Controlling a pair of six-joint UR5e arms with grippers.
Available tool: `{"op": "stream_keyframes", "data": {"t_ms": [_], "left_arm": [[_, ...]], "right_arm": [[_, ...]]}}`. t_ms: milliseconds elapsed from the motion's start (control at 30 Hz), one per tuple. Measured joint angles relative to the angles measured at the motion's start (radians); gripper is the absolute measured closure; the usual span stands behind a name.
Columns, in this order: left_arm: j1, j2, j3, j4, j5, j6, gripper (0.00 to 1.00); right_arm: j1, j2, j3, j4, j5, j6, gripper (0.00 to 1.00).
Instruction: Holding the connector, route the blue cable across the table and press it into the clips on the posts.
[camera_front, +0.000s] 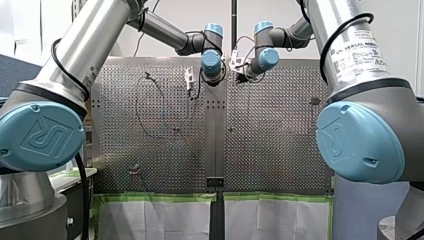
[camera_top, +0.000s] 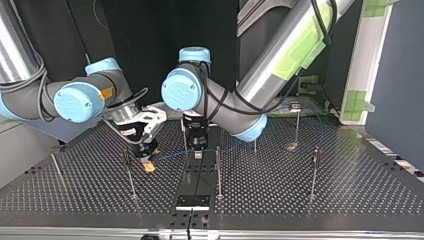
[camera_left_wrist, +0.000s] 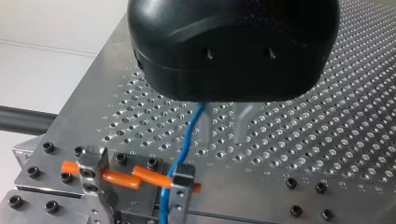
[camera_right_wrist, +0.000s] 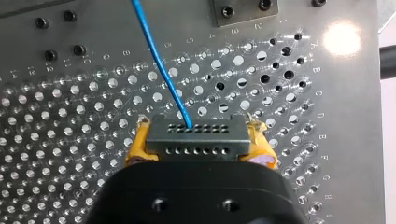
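Note:
My right gripper (camera_right_wrist: 200, 125) is shut on the dark grey connector (camera_right_wrist: 196, 142), with a yellow pad on each side of it. The blue cable (camera_right_wrist: 159, 60) leaves the connector and runs away over the perforated table. In the top view this gripper (camera_top: 148, 164) hangs low at the left of centre. The cable (camera_top: 235, 147) stretches from it to my left gripper (camera_top: 197, 150) and on to the right. In the left wrist view the gripper's black body (camera_left_wrist: 233, 46) hides its fingers. The cable (camera_left_wrist: 187, 140) drops from under it into a clip post (camera_left_wrist: 181, 184) with orange parts.
Thin metal posts stand around the table (camera_top: 127, 172) (camera_top: 218, 170) (camera_top: 314, 170) (camera_top: 297, 125). The clip post (camera_left_wrist: 91, 170) has two upright arms side by side. A black bolted plate (camera_top: 192, 201) lies on the centre strip near the table's front edge.

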Motion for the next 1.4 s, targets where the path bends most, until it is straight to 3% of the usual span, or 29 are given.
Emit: {"op": "stream_keyframes", "data": {"t_ms": [300, 533, 733, 900, 1100, 1233, 1400], "left_arm": [[-0.014, 0.000, -0.007, -0.016, -0.070, -0.017, 1.00], [-0.039, 0.001, -0.058, -0.011, -0.109, -0.026, 1.00], [-0.054, 0.001, -0.115, 0.041, -0.112, -0.037, 1.00], [-0.064, 0.001, -0.158, 0.084, -0.111, -0.041, 1.00], [-0.060, 0.000, -0.218, 0.144, -0.092, -0.038, 1.00], [-0.046, 0.000, -0.264, 0.190, -0.056, -0.033, 1.00], [-0.028, -0.015, -0.313, 0.239, -0.018, -0.031, 1.00]], "right_arm": [[0.002, 0.000, 0.002, 0.005, 0.000, 0.004, 1.00], [0.004, 0.000, 0.026, 0.011, 0.004, 0.005, 1.00], [-0.002, 0.000, 0.087, 0.006, 0.011, 0.000, 1.00], [-0.003, 0.000, 0.135, -0.003, 0.022, -0.018, 1.00], [-0.007, 0.000, 0.200, -0.046, 0.032, -0.029, 1.00], [-0.014, 0.000, 0.244, -0.087, 0.033, -0.010, 1.00], [-0.018, 0.000, 0.301, -0.144, 0.031, 0.035, 1.00]]}}
